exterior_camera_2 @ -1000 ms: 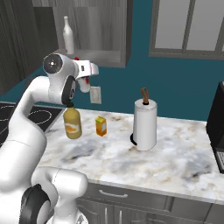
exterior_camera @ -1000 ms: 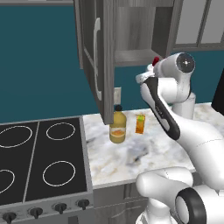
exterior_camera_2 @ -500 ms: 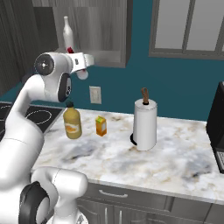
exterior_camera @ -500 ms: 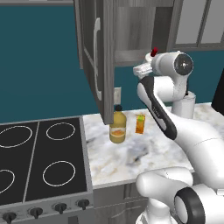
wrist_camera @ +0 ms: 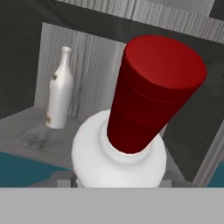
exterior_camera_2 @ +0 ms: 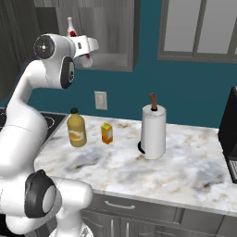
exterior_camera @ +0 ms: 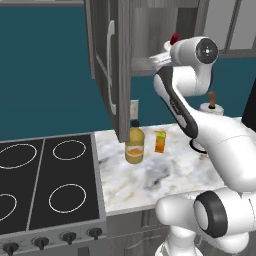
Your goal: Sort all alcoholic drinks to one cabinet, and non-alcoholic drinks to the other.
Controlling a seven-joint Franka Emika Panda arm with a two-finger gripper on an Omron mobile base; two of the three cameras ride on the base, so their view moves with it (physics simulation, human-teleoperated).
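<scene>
Carrying a white bottle with a red cap [wrist_camera: 131, 127] up to the open upper cabinet [exterior_camera_2: 109, 37], the arm looks to be midway through shelving an alcoholic drink beside the slim white bottle [wrist_camera: 58, 89] already standing on the shelf. The fingers [exterior_camera_2: 85, 58] are closed round the bottle up near its neck, so the red cap sits close to the wrist camera. Next, I would judge, it must reach further in over the shelf edge, set the base down level and well apart from the slim bottle, then let go. The amber bottle [exterior_camera_2: 76, 131] and small orange carton [exterior_camera_2: 107, 133] wait on the counter [exterior_camera_2: 152, 171] below.
</scene>
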